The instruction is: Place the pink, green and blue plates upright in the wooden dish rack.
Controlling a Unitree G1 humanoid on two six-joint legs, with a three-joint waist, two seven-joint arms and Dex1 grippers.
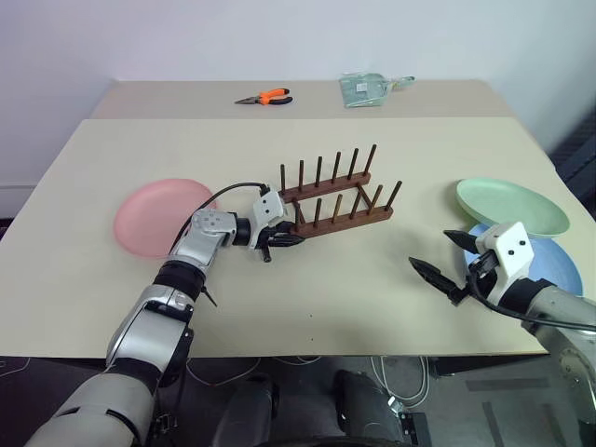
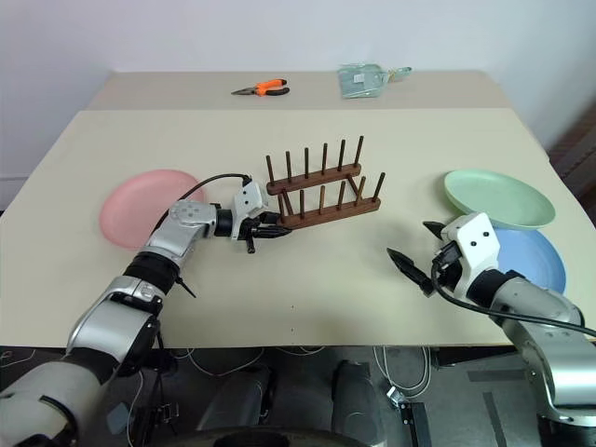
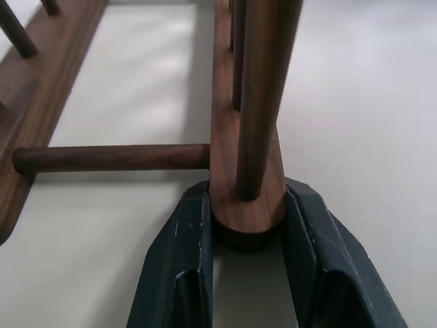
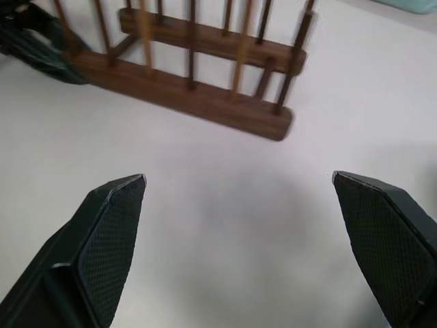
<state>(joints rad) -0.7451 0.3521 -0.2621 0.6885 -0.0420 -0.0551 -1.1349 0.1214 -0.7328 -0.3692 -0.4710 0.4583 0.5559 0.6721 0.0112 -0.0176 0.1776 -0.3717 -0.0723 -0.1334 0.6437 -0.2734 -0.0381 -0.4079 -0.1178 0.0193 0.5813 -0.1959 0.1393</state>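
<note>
Left end effector (image 1: 279, 239) pinches the wooden dish rack (image 1: 337, 207) rail end (table edges far); right end effector (image 1: 445, 265) spread.

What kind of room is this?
Probably a lab or workshop, not a kitchen: a plain beige table against a bare white wall, orange-handled pliers lying at the back, and loose cables on the floor beneath.

My view: empty rack (image 1: 337, 198) at the table's centre; pink plate (image 1: 158, 215) flat to its left; green plate (image 1: 510, 206) overlapping blue plate (image 1: 549, 260) to its right.
</note>
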